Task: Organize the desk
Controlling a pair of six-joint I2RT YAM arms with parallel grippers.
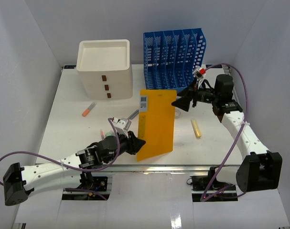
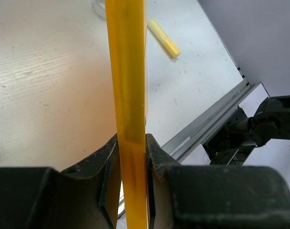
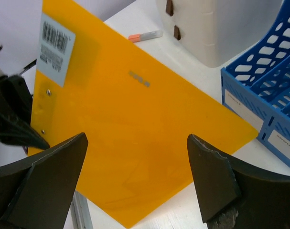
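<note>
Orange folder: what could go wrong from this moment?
The left hand pinches the flat orange plastic folder at one edge only; the sheet may tilt or slip out. The open right hand is near the folder's far corner and could push it instead of gripping it.

Top external: above and behind, looking down on the whole desk (image 1: 68, 119).
Left wrist: close, edge-on to orange folder (image 2: 128, 95).
Right wrist: close, facing its flat side.
Shared: folder.
</note>
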